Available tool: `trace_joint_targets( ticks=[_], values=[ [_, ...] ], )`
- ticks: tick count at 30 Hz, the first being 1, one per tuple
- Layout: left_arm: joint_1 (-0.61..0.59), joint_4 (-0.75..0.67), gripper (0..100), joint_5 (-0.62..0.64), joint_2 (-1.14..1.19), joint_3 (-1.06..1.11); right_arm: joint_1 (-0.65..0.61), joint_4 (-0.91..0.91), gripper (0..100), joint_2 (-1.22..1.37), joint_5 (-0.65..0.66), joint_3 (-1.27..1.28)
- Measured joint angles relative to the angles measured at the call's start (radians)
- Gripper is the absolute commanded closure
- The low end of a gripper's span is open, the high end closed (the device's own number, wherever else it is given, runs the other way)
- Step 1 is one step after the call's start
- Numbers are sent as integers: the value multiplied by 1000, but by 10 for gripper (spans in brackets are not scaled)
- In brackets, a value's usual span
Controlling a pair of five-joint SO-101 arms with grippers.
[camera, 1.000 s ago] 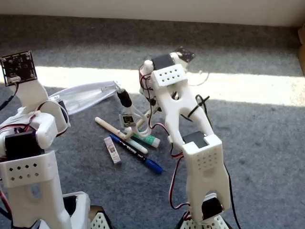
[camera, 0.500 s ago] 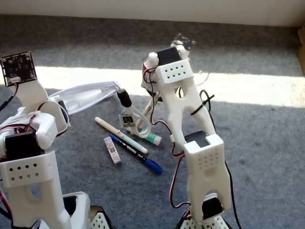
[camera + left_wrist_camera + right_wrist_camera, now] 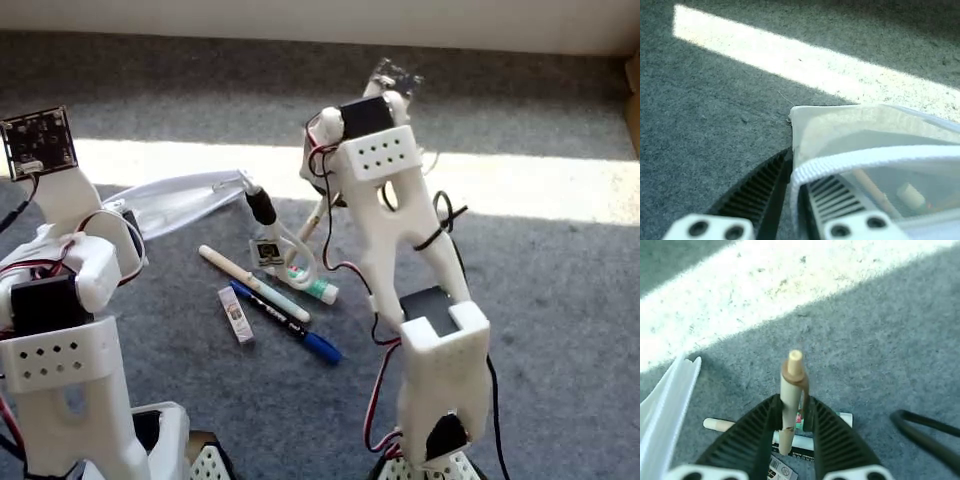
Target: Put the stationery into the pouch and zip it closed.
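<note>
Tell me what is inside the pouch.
Through the clear pouch in the left gripper, a tan stick and a pale cap show; whether inside or behind, unclear.

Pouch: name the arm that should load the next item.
Right. The right gripper is already shut on a beige pen, while the left gripper is clamped on the edge of the pouch.

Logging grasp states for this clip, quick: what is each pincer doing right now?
Left pincer: closed on the edge of the pouch.
Right pincer: closed on a beige pen.
</note>
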Motion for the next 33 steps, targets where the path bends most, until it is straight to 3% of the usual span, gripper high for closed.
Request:
trace_joint_targets(
  ticks=[10, 19, 33],
  values=[
    [0, -14, 993, 0, 0, 3, -2, 0, 993, -249, 3, 109],
    [37, -57, 993, 0, 0, 34, 35, 0, 993, -433, 253, 149],
    [54, -100, 993, 0, 0, 63, 57, 0, 993, -669, 423, 149]
  ],
)
